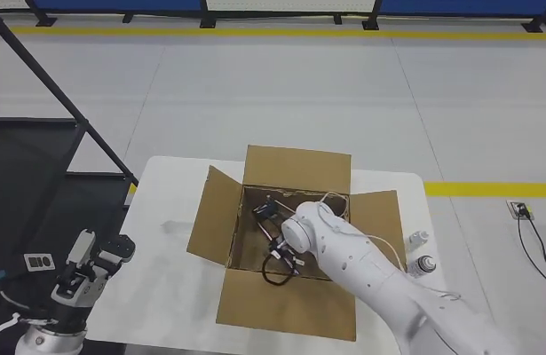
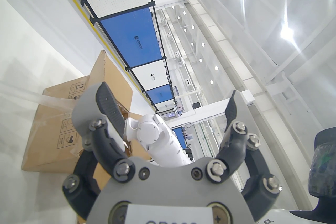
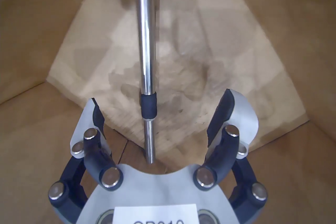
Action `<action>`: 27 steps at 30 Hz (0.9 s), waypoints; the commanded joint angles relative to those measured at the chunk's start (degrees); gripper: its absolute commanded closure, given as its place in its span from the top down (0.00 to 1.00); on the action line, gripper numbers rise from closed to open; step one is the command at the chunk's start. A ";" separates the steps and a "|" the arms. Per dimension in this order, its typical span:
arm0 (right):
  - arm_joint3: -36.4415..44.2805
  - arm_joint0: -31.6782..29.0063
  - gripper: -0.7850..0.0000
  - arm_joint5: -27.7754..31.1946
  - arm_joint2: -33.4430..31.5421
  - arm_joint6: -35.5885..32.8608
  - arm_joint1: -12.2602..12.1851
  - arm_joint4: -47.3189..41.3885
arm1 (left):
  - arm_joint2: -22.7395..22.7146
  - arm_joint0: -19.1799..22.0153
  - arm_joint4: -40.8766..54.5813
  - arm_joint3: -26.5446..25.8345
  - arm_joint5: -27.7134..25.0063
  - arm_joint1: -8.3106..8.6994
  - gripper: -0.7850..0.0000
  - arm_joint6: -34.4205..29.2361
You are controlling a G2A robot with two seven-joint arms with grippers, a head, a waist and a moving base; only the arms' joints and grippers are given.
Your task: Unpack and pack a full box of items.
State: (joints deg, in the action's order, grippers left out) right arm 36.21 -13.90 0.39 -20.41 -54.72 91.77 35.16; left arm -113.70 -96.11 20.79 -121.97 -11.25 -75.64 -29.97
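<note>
An open cardboard box (image 1: 290,182) with all flaps spread stands mid-table. My right arm goes down into it. Inside, my right gripper (image 3: 160,101) is open over the brown floor, its fingers on either side of a shiny metal rod (image 3: 146,51) with a black band, not touching it. A small dark and blue item (image 1: 268,211) lies near the box's far left corner. My left gripper (image 1: 104,244) sits off the table's near left corner. In the left wrist view the left gripper (image 2: 168,91) is open and empty, pointing upward, with the box (image 2: 57,128) off to one side.
Two small bottles (image 1: 422,251) stand on the white table (image 1: 175,266) right of the box. A black frame and dark screen (image 1: 42,169) stand left of the table. The table's left part is bare.
</note>
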 commanded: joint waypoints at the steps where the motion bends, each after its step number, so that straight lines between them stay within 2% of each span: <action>1: -2.44 0.06 0.84 0.78 0.01 0.72 0.89 -0.39 | 0.00 0.00 0.00 0.00 0.00 0.00 1.00 0.00; 3: -4.28 0.20 0.71 1.38 0.11 1.37 1.78 -0.36 | 0.00 0.00 0.00 0.00 0.00 0.00 1.00 0.00; 5: -5.41 0.37 0.53 1.46 0.34 2.09 2.61 0.22 | 0.00 0.00 0.00 0.00 0.00 0.00 1.00 0.00; 6: -5.79 0.44 0.51 1.43 0.39 2.47 2.99 0.45 | 0.00 0.00 0.00 0.00 0.00 0.00 1.00 0.00; 11: -6.97 1.01 0.47 0.41 0.60 3.74 4.46 2.31 | 0.00 0.00 0.00 0.00 0.00 0.00 1.00 0.00; 14: -7.71 1.30 0.48 0.58 0.06 2.98 5.00 2.02 | 0.00 0.00 0.00 0.00 0.00 0.00 1.00 0.00; 17: -8.00 1.62 0.43 0.84 -0.47 2.23 5.34 1.96 | 0.00 0.00 0.00 0.00 0.00 0.00 1.00 0.00; 27: -8.87 0.92 0.45 1.64 -1.83 -0.39 5.84 2.29 | 0.00 0.00 0.00 0.00 0.00 0.00 1.00 0.00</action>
State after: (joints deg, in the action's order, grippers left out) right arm 27.48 -12.91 1.90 -22.13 -55.11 97.58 37.42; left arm -113.70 -96.11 20.79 -121.97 -11.25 -75.64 -29.97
